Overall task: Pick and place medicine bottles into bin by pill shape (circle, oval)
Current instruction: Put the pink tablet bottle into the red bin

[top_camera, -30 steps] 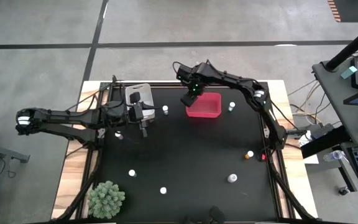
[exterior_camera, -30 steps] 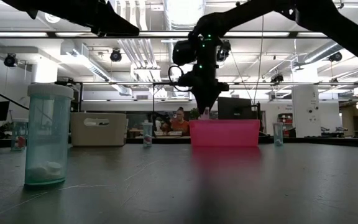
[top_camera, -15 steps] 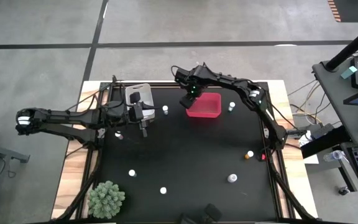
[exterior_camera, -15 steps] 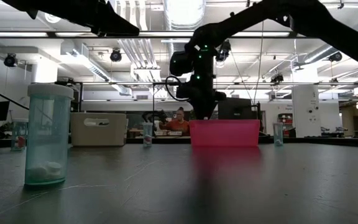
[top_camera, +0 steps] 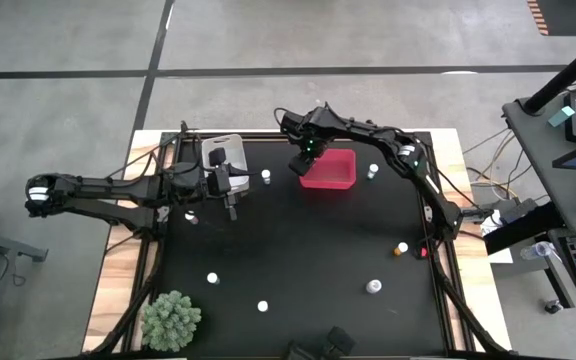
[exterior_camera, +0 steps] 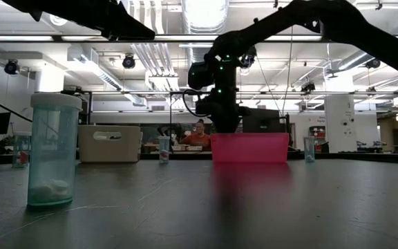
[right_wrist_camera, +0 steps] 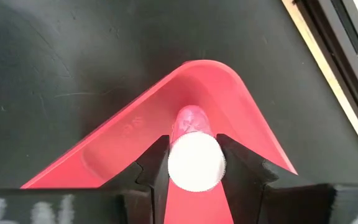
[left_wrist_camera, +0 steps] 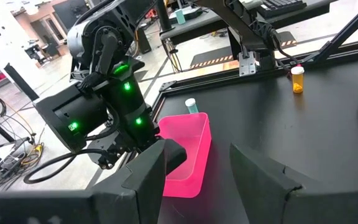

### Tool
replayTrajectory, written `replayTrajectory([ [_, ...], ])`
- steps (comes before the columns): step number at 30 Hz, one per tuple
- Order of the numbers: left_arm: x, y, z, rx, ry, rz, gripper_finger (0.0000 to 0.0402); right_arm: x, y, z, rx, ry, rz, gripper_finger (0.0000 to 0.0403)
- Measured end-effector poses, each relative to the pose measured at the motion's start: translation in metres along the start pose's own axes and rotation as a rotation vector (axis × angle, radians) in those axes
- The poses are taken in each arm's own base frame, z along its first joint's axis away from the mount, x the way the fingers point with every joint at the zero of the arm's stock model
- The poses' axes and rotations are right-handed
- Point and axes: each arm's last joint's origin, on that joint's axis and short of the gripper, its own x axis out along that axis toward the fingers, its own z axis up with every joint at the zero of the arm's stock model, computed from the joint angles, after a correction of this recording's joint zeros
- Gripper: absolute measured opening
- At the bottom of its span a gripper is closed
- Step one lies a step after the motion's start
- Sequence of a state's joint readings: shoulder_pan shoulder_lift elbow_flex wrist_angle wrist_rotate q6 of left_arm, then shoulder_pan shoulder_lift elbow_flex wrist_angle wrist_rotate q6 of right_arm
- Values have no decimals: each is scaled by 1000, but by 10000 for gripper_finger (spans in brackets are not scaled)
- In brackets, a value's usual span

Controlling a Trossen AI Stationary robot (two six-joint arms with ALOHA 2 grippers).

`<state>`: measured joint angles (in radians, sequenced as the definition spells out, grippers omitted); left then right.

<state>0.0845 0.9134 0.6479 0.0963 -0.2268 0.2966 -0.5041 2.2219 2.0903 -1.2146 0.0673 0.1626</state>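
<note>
Right wrist view: right gripper [right_wrist_camera: 194, 163] clamped white-capped bottle [right_wrist_camera: 194, 158] over red bin [right_wrist_camera: 253, 134] corner (bin at table's far edge). Left gripper [left_wrist_camera: 194, 171] fingers apart, empty, beside pale bin [top_camera: 222, 150].

Light: bright ceiling fixtures [exterior_camera: 202, 12], glaring white.
Arms: backlit, near-silhouette in the low view.
Focus: white cap [right_wrist_camera: 195, 160] soft, close to the lens.
</note>
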Motion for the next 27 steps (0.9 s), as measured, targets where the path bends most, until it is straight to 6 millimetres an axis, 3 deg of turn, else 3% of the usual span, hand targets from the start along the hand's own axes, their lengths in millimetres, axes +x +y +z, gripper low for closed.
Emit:
replayTrajectory([
  [8,0,0,0,0,0,0,162,3,0,0,-7,5,-1,138],
  [27,0,0,0,0,0,0,162,0,0,0,24,3,-5,143],
])
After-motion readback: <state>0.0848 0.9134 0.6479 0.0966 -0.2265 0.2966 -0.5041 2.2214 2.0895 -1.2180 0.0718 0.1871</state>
